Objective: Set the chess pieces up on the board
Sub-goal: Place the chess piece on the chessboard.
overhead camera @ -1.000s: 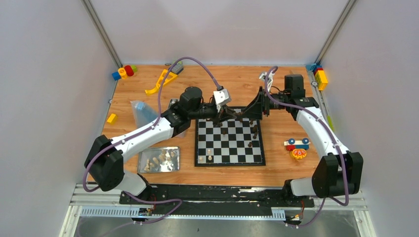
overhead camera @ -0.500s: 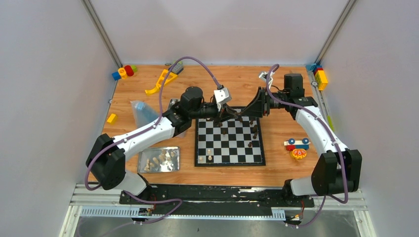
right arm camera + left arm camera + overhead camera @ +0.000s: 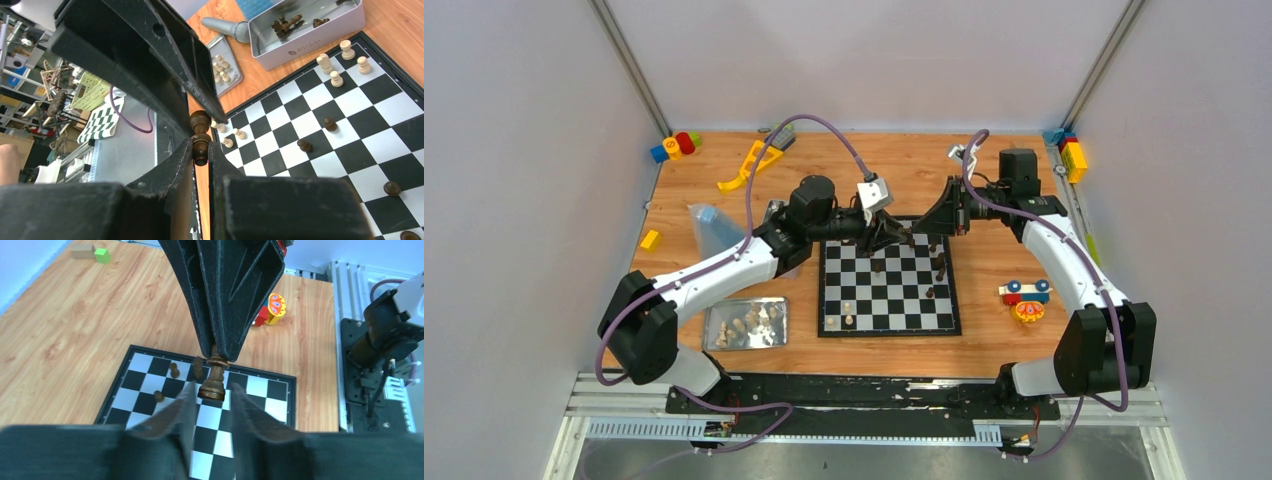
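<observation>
Far left, just off the board's near-left corner, there's a shiny metal tray [image 3: 746,346] with a pile of pale pieces [image 3: 746,325] lying in it.

Moving right, the left gripper [image 3: 210,390] is up over the far edge of the board [image 3: 894,300]. Its 2 fingers sit either side of the foot of a dark brown chess piece [image 3: 214,379] with a sliver of gap on each side, so it's let go and isn't squeezing.

The piece hangs in the air above the far rows, touching no square. The right gripper [image 3: 201,149] comes in from the other side, nose to nose with the left one, and it's clamped tight on the other end of that same piece.

On the board itself, a few pale ones [image 3: 848,316] stand near the near-left corner and some dark pieces [image 3: 940,268] are scattered toward the far right.

Off to the right, apart from the board, a little toy car [image 3: 1025,291] sits on the wooden table [image 3: 993,141].
</observation>
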